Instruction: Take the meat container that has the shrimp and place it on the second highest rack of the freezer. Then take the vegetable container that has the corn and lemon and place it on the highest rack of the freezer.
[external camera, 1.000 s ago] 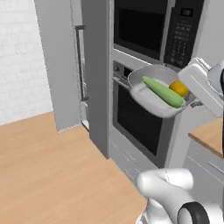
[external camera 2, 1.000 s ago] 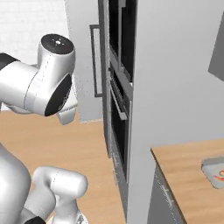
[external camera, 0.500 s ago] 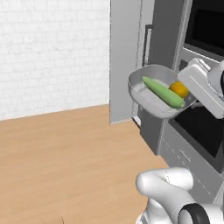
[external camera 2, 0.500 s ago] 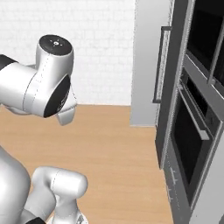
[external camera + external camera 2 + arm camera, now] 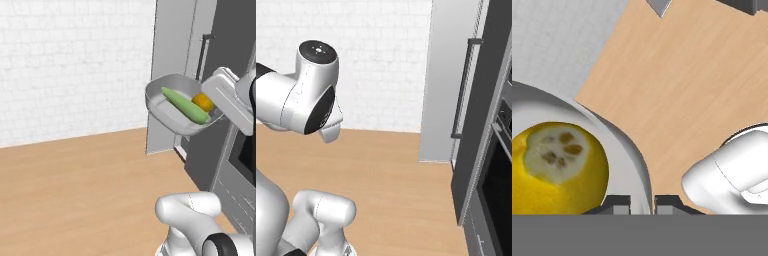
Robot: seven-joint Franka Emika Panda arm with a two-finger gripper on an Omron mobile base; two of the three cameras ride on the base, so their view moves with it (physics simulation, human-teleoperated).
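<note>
My gripper is shut on the right rim of the vegetable container, a shallow grey tray held in the air and tilted. The long green corn lies across it, with the yellow-orange lemon beside the hand. In the hand view the lemon fills the lower left, and the container's rim runs down between the fingertips of the gripper. The freezer stands just behind the tray, its dark handle upright; the same handle appears in the right base view. Its racks are hidden. The meat container with the shrimp is out of view.
A white brick wall closes the back. Bare wooden floor spreads to the left of the freezer. The dark wall oven sits at the right edge, next to the freezer.
The base has turned, so the whole scene has slid right: the oven has moved to the edge, and the freezer and brick wall have come ahead. The held container has kept its place.
</note>
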